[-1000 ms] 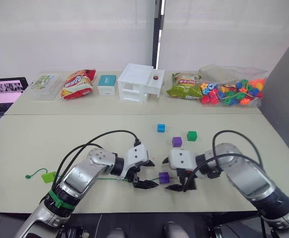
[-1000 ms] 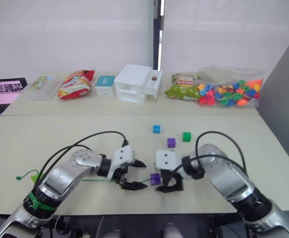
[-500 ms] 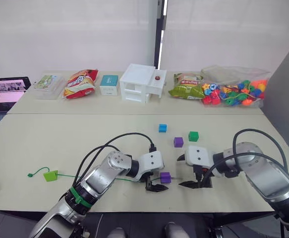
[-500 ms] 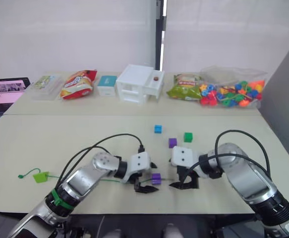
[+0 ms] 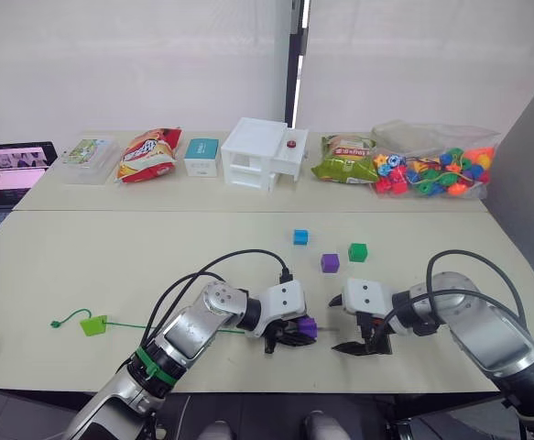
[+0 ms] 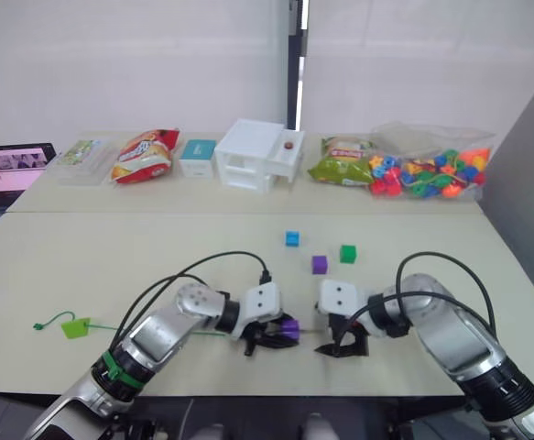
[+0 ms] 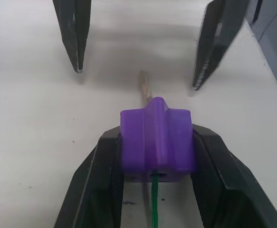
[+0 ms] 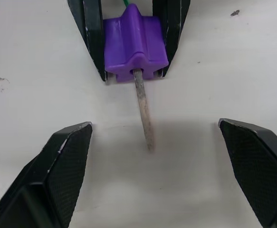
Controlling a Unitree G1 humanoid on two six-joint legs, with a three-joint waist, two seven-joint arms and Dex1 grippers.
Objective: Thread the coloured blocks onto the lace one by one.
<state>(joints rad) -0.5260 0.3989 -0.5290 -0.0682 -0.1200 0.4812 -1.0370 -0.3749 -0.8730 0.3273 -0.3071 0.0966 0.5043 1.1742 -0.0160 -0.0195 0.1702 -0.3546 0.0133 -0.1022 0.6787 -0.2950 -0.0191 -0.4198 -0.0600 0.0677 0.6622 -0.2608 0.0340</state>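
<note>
My left gripper (image 5: 293, 335) is shut on a purple block (image 7: 156, 140) at the table's front middle. The green lace (image 7: 153, 204) runs into the block, and its stiff pale tip (image 8: 143, 114) sticks out the far side and rests on the table. Facing that tip, my right gripper (image 8: 155, 124) is open, one finger on each side and touching nothing. The lace (image 5: 170, 326) trails left to a green stopper (image 5: 91, 324). Further back lie a blue block (image 5: 299, 236), a second purple block (image 5: 330, 263) and a green block (image 5: 357, 251).
Along the back of the table are a bag of multicoloured beads (image 5: 431, 170), two snack bags (image 5: 146, 151) (image 5: 344, 158), a white box (image 5: 265, 153), a teal box (image 5: 201, 156) and a clear case (image 5: 85, 148). A screen (image 5: 10, 170) stands at the far left.
My left gripper moved right to the purple block and closed on it. My right gripper drew back to the right, away from the block, and stays open.
</note>
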